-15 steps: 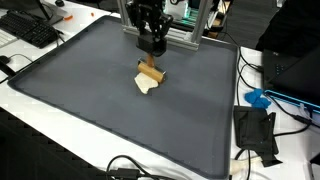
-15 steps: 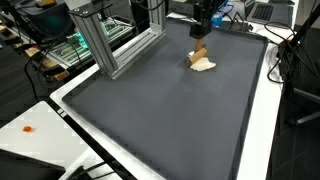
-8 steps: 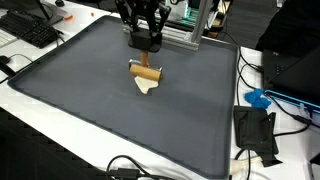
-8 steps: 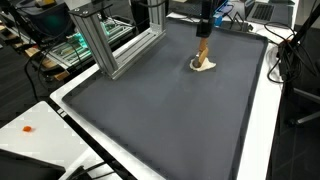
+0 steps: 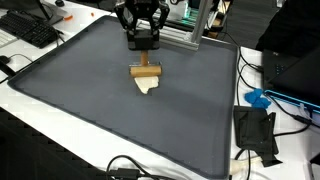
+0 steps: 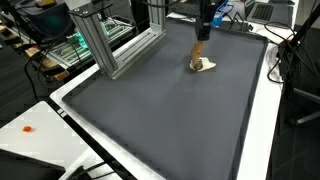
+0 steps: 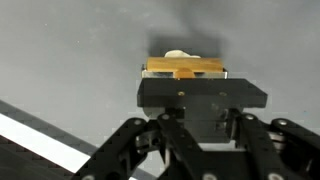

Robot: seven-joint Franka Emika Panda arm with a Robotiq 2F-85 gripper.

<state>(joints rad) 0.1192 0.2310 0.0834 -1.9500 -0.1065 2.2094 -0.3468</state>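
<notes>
My gripper [image 5: 143, 45] hangs over the far part of a dark grey mat [image 5: 90, 110]. It appears shut on the upright handle of a wooden tool [image 5: 146, 70]. The tool's crossbar rests on a cream-coloured piece [image 5: 148, 87] lying on the mat. In an exterior view the gripper [image 6: 203, 32] holds the wooden tool [image 6: 201, 50] upright above the cream piece [image 6: 205, 67]. In the wrist view the wooden crossbar [image 7: 185, 69] and the cream piece [image 7: 178, 55] show just beyond the gripper body, and the fingertips are hidden.
An aluminium frame [image 6: 105, 40] stands at the mat's far edge, also seen in an exterior view [image 5: 190, 30]. A keyboard [image 5: 30, 30] lies by one side. A black device [image 5: 257, 133], a blue object [image 5: 258, 98] and cables lie on the white table beside the mat.
The gripper has turned with the wooden tool. The crossbar has turned from slanted to square, and the cream piece has stayed in place.
</notes>
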